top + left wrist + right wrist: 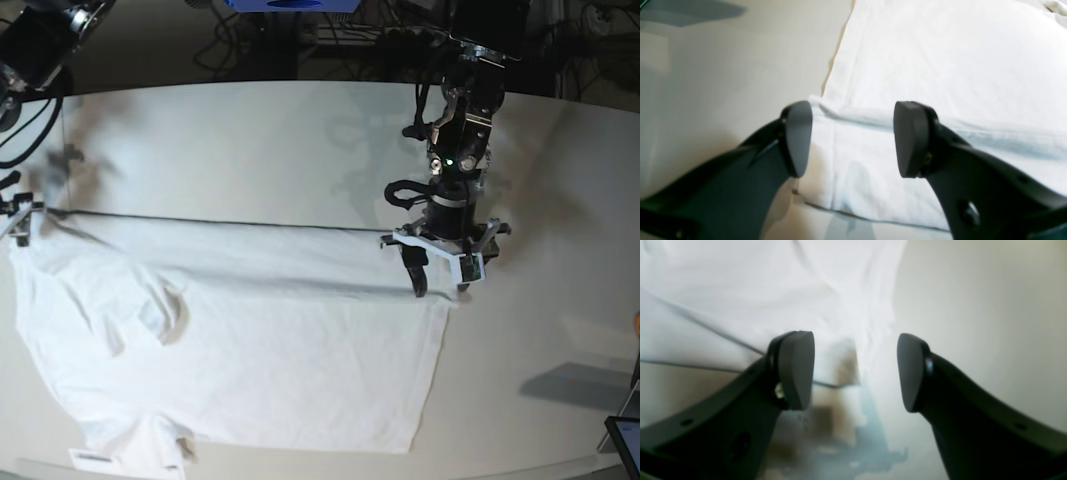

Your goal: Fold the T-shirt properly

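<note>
Left wrist: pincer [853, 138] gapes, seemingly above T-shirt [940, 66] hem.

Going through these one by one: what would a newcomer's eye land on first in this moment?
The white T-shirt dominates, spread wrinkled over the near half of the off-white table, one long edge folded over along its far side. Next, the left pincer stands out dark against it, poised open at the shirt's far corner on the base view's right. The right pincer, also open, hangs over the shirt's opposite end, mostly cut off at the base view's left edge.
</note>
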Motion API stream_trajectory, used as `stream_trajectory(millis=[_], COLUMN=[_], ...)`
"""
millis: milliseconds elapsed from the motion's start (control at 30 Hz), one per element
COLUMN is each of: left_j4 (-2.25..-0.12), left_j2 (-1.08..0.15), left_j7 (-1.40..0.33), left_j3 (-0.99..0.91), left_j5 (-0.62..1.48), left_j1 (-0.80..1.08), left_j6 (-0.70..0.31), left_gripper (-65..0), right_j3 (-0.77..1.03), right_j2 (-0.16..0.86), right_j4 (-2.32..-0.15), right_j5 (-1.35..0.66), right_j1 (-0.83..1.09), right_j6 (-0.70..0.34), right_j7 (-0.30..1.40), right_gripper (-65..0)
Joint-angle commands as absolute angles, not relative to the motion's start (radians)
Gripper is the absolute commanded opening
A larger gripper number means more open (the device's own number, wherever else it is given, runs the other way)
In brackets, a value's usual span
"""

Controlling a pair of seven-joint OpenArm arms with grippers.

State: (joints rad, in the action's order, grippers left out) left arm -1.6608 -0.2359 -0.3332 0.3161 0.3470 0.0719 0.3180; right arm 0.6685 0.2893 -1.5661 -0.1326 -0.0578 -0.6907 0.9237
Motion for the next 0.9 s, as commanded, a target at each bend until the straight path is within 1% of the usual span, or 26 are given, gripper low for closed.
stream_trajectory(millis=[0, 133, 167, 267, 300, 467, 600, 867], left_j4=[-1.678, -1.678, -1.678, -1.678, -1.678, -1.678, -1.678, -1.678], left_j2=[-0.242, -0.242, -0.242, -0.242, -0.242, -0.242, -0.242, -0.242], left_j7=[-0.308, -0.308, -0.308, -0.308, -0.308, -0.311, -0.311, -0.311], left_j3=[0.312, 0.312, 0.312, 0.312, 0.312, 0.312, 0.312, 0.312], left_j5=[0.338, 0.338, 0.338, 0.338, 0.338, 0.338, 0.338, 0.338], left_j1=[0.062, 0.065, 0.065, 0.067, 0.067, 0.068, 0.068, 0.068], left_j6=[0.321, 0.321, 0.321, 0.321, 0.321, 0.321, 0.321, 0.321], left_gripper=[-27.0, -27.0, -27.0, -27.0, -27.0, -27.0, -27.0, -27.0], right_j3=[0.671, 0.665, 0.664, 0.664, 0.665, 0.665, 0.665, 0.665], right_j2=[0.315, 0.332, 0.334, 0.363, 0.371, 0.426, 0.440, 0.433], right_j4=[-1.572, -1.567, -1.564, -1.515, -1.494, -1.354, -1.233, -1.208], right_j5=[-0.171, -0.197, -0.214, -0.289, -0.320, -0.479, -0.522, -0.532], right_j1=[-0.084, -0.107, -0.119, -0.156, -0.165, -0.205, -0.243, -0.248], right_j6=[-0.698, -0.698, -0.698, -0.698, -0.698, -0.698, -0.698, -0.698], right_j7=[0.915, 0.951, 0.963, 1.027, 1.036, 1.053, 1.087, 1.093], right_gripper=[-28.4, -28.3, -27.4, -21.9, -21.6, -21.6, -21.6, -21.6])
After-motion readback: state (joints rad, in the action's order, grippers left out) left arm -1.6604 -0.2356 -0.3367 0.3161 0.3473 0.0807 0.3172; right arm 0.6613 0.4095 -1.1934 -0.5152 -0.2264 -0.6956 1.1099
